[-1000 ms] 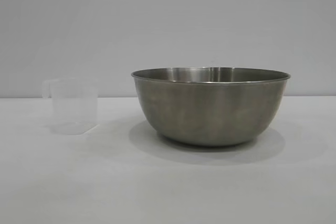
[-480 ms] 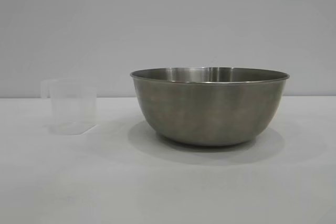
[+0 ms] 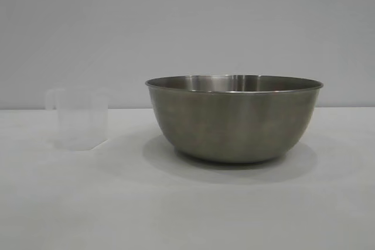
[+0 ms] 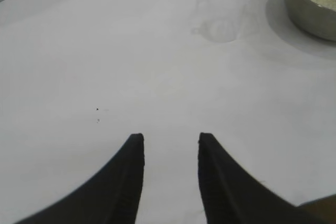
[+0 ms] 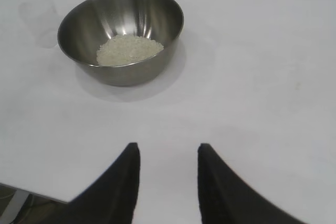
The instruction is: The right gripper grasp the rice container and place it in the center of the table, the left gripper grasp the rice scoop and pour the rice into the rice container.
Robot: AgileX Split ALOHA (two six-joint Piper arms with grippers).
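The steel rice container (image 3: 234, 118) stands upright on the white table (image 3: 187, 203), a little right of centre. It shows in the right wrist view (image 5: 122, 35) with a small heap of rice (image 5: 130, 49) inside, and its edge shows in the left wrist view (image 4: 311, 3). The frosted rice scoop (image 3: 79, 118) stands upright to its left, apart from it; it also shows in the left wrist view (image 4: 220, 17). My left gripper (image 4: 169, 139) is open and empty, well back from the scoop. My right gripper (image 5: 168, 148) is open and empty, well back from the container.
A plain grey wall (image 3: 187, 27) stands behind the table. Bare tabletop lies in front of the container and the scoop and between each gripper and them.
The container and the scoop sit a few pixels further left than a second ago. Nothing else differs.
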